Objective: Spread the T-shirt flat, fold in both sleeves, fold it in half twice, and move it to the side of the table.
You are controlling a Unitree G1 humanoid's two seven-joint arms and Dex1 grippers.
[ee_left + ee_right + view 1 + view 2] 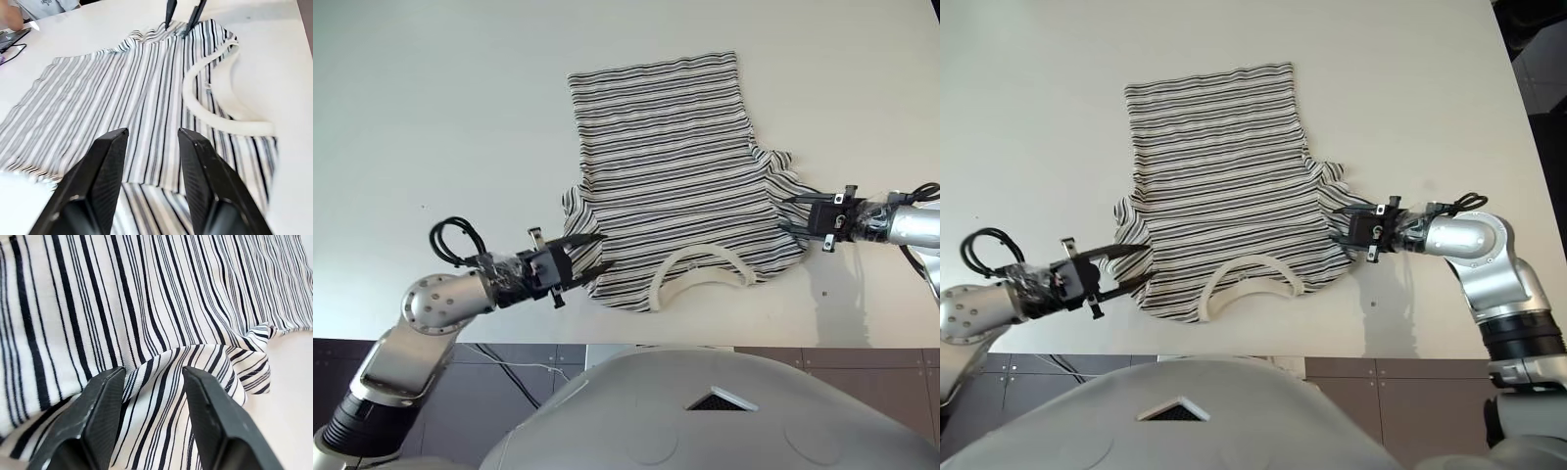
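Note:
The black-and-white striped T-shirt (675,166) lies spread on the white table (431,117), its white collar (700,266) nearest me and its hem at the far side. My left gripper (595,252) is open at the shirt's near left shoulder, its fingers (110,152) well above the fabric. At the bunched right sleeve (781,168), my right gripper (788,215) is also open. A raised fold of striped cloth (156,357) sits between its fingers (105,396). In the left wrist view, the right gripper (183,14) appears across the shirt.
The table's near edge (724,345) runs just below the collar. Bare tabletop lies to the left, right and beyond the shirt. A dark flat object with a cable (12,38) rests at the table's far edge.

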